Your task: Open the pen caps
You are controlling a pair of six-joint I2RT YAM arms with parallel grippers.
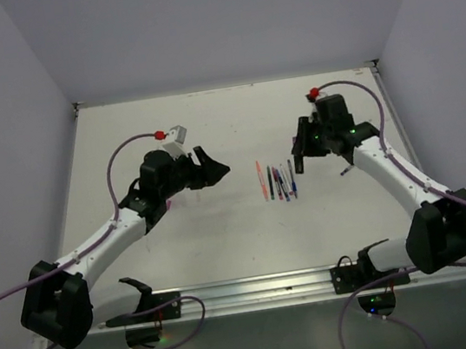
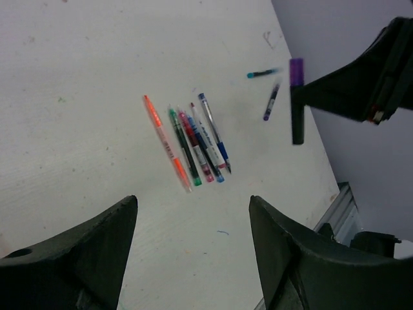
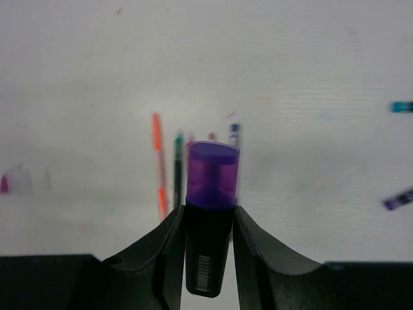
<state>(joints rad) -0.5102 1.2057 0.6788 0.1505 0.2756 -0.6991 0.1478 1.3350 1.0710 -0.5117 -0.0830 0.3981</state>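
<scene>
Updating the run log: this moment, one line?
left hand: open, empty | right hand: shut on marker | purple cap: on | pens: in row

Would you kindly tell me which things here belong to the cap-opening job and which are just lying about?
In the job:
- purple cap on the black pen, clamped in the right gripper
- row of pens
- left gripper, open

Lying about:
- short teal piece
- short purple piece
Both lie apart from the row; cap or pen, unclear.
</scene>
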